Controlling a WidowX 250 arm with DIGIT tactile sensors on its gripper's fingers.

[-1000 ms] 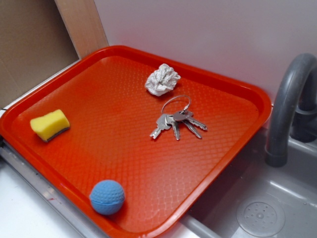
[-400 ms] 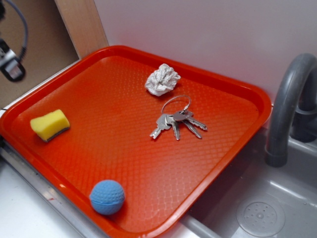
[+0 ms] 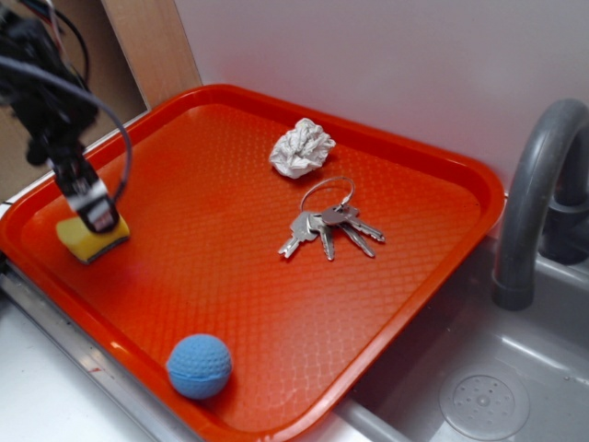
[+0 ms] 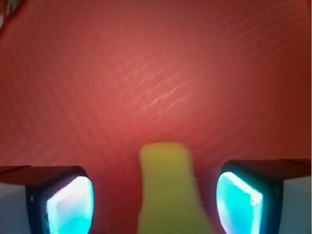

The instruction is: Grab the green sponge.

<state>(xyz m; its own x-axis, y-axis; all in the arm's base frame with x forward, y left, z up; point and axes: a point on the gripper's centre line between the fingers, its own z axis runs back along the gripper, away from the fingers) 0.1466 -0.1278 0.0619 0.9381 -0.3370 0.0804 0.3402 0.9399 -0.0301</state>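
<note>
The sponge (image 3: 90, 241) is a small yellow foam block with a thin dark bottom layer. It lies at the left end of the red tray (image 3: 230, 276). My gripper (image 3: 92, 210) hangs right over it and hides its top. In the wrist view the sponge (image 4: 168, 190) is a blurred yellow shape between my two fingers, with a gap on each side. The gripper (image 4: 155, 204) is open and holds nothing.
On the tray lie a blue dimpled ball (image 3: 199, 366) at the front, a bunch of keys (image 3: 329, 224) in the middle and a crumpled paper ball (image 3: 301, 147) at the back. A grey sink (image 3: 479, 396) with a curved tap (image 3: 529, 203) stands to the right.
The arm has come in from the upper left and dropped down over the sponge. One second ago it was out of view. The objects on the tray have not moved.
</note>
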